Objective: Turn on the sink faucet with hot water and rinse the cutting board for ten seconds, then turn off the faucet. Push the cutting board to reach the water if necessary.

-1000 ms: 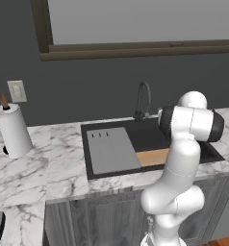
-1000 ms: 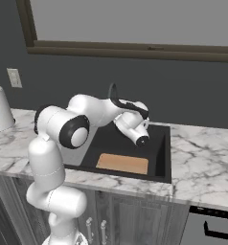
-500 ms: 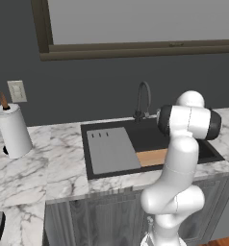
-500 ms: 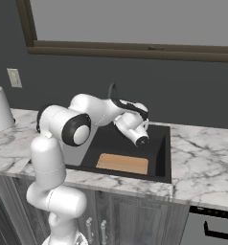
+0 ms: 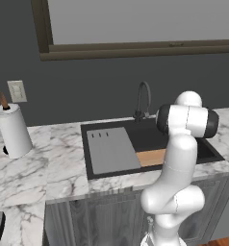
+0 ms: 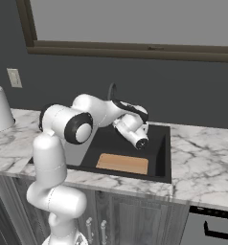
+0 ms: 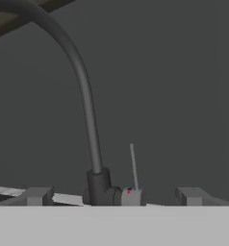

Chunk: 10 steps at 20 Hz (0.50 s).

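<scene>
The sink faucet rises straight ahead in the hand view, a dark arched spout with a thin upright lever beside its base. My gripper is open, its fingertips spread wide on either side of the faucet base and holding nothing. No water runs from the spout. The faucet stands behind the black sink. The tan cutting board lies flat at the basin's front, partly hidden by my arm. It also lies below my hand as the cutting board.
A grey slotted panel covers the sink's left part. A paper towel roll stands on the marble counter at the far left, under a wall outlet. The dark wall and a window frame lie behind the faucet.
The arm's upper joint has crept slightly to the left; the gripper stays open and the board has not moved.
</scene>
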Available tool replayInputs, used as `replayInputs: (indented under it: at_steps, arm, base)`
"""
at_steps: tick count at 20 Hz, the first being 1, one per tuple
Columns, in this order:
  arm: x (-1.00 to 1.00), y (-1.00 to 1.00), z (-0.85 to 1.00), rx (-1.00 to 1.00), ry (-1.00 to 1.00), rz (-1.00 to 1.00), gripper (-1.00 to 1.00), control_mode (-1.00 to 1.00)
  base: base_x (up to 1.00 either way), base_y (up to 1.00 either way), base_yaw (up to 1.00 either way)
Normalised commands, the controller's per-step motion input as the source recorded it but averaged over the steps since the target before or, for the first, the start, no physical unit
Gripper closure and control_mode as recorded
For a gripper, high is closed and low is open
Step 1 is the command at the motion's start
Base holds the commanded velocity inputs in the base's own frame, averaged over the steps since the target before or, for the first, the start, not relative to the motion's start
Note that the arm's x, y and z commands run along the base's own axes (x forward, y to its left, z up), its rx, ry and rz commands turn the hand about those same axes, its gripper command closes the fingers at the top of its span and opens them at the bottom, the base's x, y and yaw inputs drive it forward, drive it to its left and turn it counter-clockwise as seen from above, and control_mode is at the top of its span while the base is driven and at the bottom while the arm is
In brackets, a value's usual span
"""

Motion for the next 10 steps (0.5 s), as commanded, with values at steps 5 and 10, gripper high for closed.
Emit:
replayInputs:
  at_steps: [5,10]
  arm:
    - [0.11,0.0,-0.05,0.0,0.06,0.0,-1.0,-1.0]
    - [0.22,0.0,-0.01,0.0,0.06,0.0,-1.0,-1.0]
  base:
    - [0.0,0.0,0.0]
    - [0.0,0.0,0.0]
